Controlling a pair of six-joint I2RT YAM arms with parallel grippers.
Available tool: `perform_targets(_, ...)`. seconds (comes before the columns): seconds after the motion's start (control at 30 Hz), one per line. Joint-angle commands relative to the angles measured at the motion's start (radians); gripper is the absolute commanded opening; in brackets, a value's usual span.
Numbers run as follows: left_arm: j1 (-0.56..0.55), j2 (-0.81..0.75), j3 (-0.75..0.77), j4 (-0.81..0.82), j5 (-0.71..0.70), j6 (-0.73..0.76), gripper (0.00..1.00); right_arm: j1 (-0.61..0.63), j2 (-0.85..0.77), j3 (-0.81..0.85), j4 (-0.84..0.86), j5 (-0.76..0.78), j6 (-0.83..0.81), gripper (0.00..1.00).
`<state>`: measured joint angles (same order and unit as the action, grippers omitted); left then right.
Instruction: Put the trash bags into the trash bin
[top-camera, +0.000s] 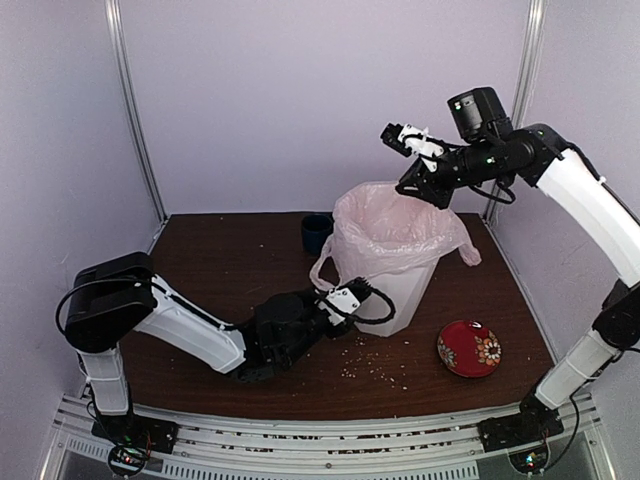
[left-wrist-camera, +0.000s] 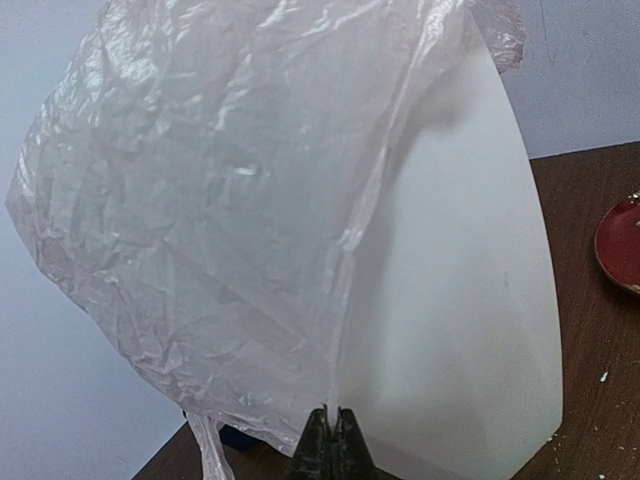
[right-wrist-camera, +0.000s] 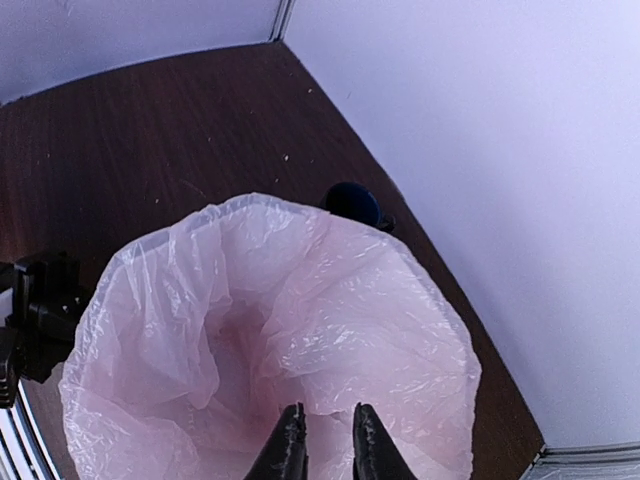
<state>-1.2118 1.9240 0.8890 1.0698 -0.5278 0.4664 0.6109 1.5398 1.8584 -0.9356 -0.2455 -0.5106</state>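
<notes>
Bag position: trash bag (top-camera: 385, 235) lies over the mouth of the trash bin (top-camera: 410, 290). Its middle is sunk into the opening like a liner and its skirt hangs down the outer wall. One handle loop (top-camera: 323, 268) dangles at the left and a bunched end sticks out at the right.
Bin position: upright on the table (top-camera: 220, 260), with a dark blue cup (top-camera: 317, 232) just behind it and a red dish (top-camera: 470, 348) near its front right.
Left claw: left gripper (top-camera: 335, 298) sits low against the bin's near-left side, jaws together. The wrist view shows a fold of the bag's hanging edge pinched between them.
Left claw, judged purpose: to anchor the skirt so the film cannot ride up off the rim.
Right claw: right gripper (top-camera: 398, 138) hovers above the bin's far rim, aimed at the opening, jaws slightly apart with nothing between them.
Right claw, judged purpose: placed to push the film deeper or take a fresh hold.
Task status: judged part done, as much of the bag is outside the bin.
Risk: the thin film may slip, or a tug may shift the bin.
</notes>
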Motion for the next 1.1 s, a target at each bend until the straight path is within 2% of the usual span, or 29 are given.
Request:
perform_targets(0.0, 0.006, -0.049, -0.015, 0.072, 0.009, 0.004, 0.0, -0.08, -0.135, -0.059, 0.12, -0.042, 0.107, 0.21)
perform_targets(0.07, 0.006, -0.054, -0.012, 0.065, 0.009, 0.005, 0.0, -0.162, -0.235, -0.172, 0.178, -0.094, 0.131, 0.28)
perform_targets(0.17, 0.006, -0.061, -0.014, 0.059, 0.013, 0.003, 0.0, -0.27, -0.436, -0.421, 0.28, -0.091, 0.116, 0.59)
perform_targets(0.2, 0.006, -0.064, -0.013, 0.056, 0.015, 0.002, 0.0, -0.295, -0.505, -0.497, 0.299, -0.075, 0.098, 0.68)
perform_targets(0.23, 0.006, -0.066, -0.013, 0.051, 0.019, -0.001, 0.0, -0.316, -0.559, -0.553, 0.293, -0.073, 0.078, 0.73)
perform_targets(0.4, 0.006, -0.081, -0.012, 0.033, 0.033, -0.014, 0.0, -0.353, -0.679, -0.671, 0.121, -0.146, -0.062, 0.74)
perform_targets(0.5, 0.003, -0.091, -0.021, 0.026, 0.031, -0.021, 0.0, -0.354, -0.699, -0.758, 0.15, -0.112, -0.08, 0.7)
perform_targets(0.63, 0.003, -0.093, -0.028, 0.021, 0.031, -0.032, 0.0, -0.354, -0.697, -0.912, 0.297, -0.032, -0.091, 0.65)
perform_targets(0.8, 0.003, -0.085, -0.015, -0.001, 0.034, -0.035, 0.0, -0.352, -0.628, -0.993, 0.47, 0.032, -0.07, 0.53)
perform_targets(0.97, 0.003, -0.077, -0.012, 0.004, 0.026, -0.033, 0.0, -0.352, -0.611, -1.023, 0.543, 0.029, -0.073, 0.32)
perform_targets(1.07, 0.003, -0.069, -0.008, 0.005, 0.025, -0.036, 0.0, -0.352, -0.62, -1.045, 0.546, 0.012, -0.099, 0.14)
